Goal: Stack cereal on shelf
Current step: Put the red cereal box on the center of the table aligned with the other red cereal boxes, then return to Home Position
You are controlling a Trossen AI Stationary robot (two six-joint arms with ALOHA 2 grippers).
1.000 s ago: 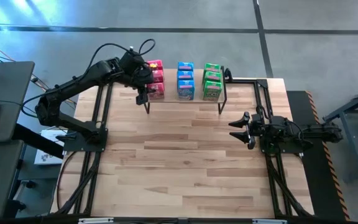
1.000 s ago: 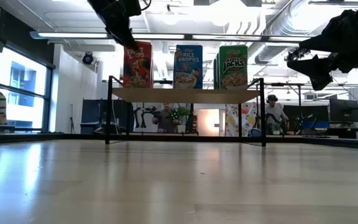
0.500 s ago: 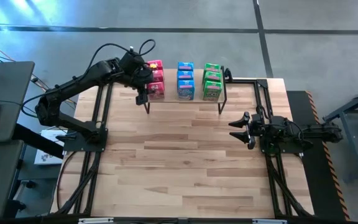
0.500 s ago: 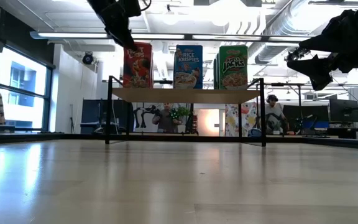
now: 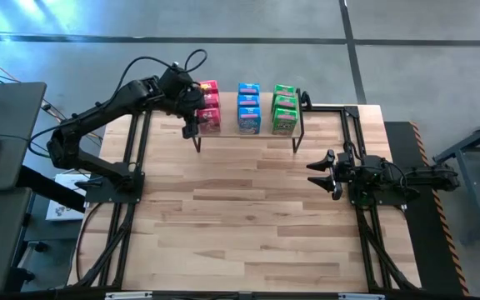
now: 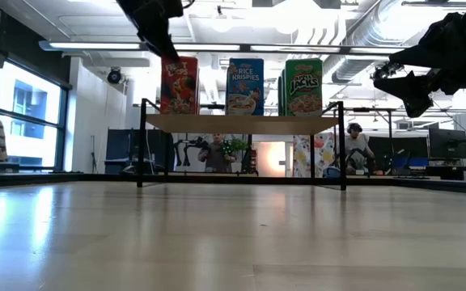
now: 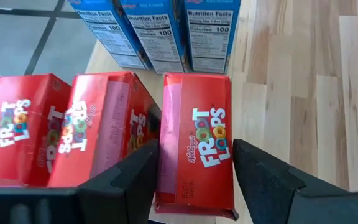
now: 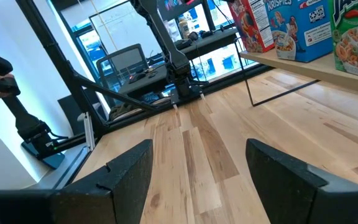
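Slatted light-wood tabletop [image 5: 248, 225], open workshop room behind. Small light-wood shelf on thin black legs [image 6: 241, 123] at far edge, carrying nine small cardboard cereal boxes — three red-pink [image 5: 208, 107] left, three blue [image 5: 248, 107] middle, three green [image 5: 284, 108] right. Left gripper [image 7: 194, 171] above nearest red-pink box [image 7: 196, 146], fingers spread either side, gaps visible — box stands free. Right gripper [image 5: 317, 172] parted, empty, over table's right side, well apart from shelf.
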